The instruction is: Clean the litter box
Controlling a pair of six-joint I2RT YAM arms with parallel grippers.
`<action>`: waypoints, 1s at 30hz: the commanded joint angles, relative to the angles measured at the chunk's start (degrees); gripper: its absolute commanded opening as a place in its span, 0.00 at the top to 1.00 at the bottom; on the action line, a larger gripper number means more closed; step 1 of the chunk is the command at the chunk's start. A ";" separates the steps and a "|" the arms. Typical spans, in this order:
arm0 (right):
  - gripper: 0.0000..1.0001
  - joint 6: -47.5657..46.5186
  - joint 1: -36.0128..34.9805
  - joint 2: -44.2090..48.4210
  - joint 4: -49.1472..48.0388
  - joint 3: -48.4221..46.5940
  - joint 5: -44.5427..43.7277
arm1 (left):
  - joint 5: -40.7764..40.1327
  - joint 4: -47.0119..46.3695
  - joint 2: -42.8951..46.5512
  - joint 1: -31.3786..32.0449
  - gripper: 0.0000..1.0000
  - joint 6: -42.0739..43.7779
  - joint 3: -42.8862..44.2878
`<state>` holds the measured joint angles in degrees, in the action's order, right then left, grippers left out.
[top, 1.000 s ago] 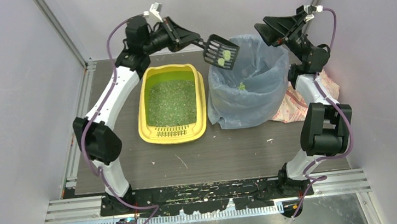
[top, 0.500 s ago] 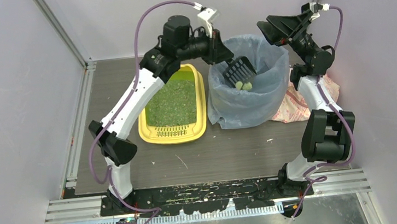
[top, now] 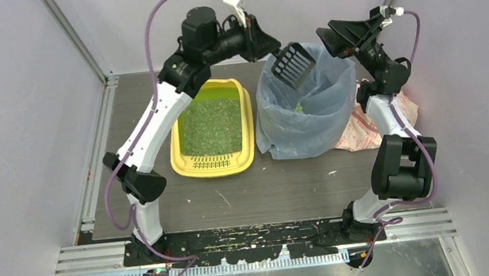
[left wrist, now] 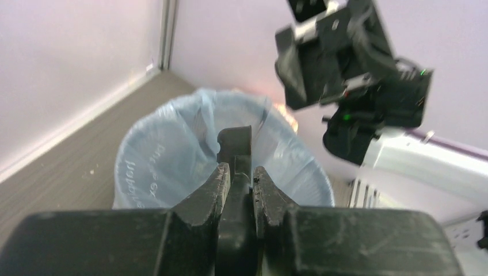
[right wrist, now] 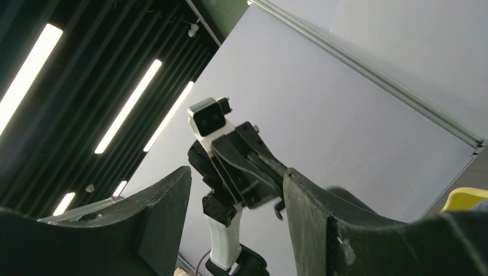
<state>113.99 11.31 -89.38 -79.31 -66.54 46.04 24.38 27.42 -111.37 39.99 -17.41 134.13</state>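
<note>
The yellow litter box (top: 176,132) lies left of centre on the table, filled with green litter (top: 212,125), its slotted grate at the near end. One yellow corner of the litter box (right wrist: 469,198) shows in the right wrist view. My left gripper (top: 268,46) (left wrist: 237,172) is shut on the handle of a black slotted scoop (top: 293,66) (left wrist: 235,150). The scoop hangs tilted and empty over the far left rim of the blue-bagged bin (top: 304,119) (left wrist: 167,167). A green lump (top: 298,107) lies inside the bag. My right gripper (top: 325,37) (right wrist: 236,178) is raised behind the bin, open and empty.
A pink patterned cloth (top: 363,132) lies on the table right of the bin, under the right arm. Small crumbs (top: 224,198) are scattered on the dark tabletop near the front. Grey walls close in the back and both sides.
My left arm tipped the scoop over the bin, the two green lumps fell off, and the scoop rose back to the rim empty. The right arm stayed still.
</note>
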 commanded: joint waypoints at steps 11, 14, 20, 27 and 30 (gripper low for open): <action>0.35 -1.09 -0.55 1.06 -2.69 1.39 -0.06 | -20.55 0.55 15.24 -13.24 1.00 -0.32 -5.76; 0.35 -1.35 -0.49 1.08 -2.69 1.71 0.19 | -23.73 2.40 18.24 -16.96 1.00 0.38 -11.77; 0.35 -1.64 -0.50 0.41 -2.69 1.99 0.12 | -29.44 7.89 19.79 -17.75 1.00 4.25 -22.33; 0.35 -1.54 -0.59 -0.30 -2.67 1.81 0.36 | -30.56 7.41 19.10 -17.59 1.00 2.41 -33.72; 0.35 -1.60 -0.55 -0.49 -2.68 1.88 0.41 | -33.25 7.31 18.21 -17.52 1.00 2.76 -36.11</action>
<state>113.19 10.98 -90.02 -79.29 -64.12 46.24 -4.93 36.38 -93.47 22.20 -14.98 99.18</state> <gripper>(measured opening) 0.650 0.157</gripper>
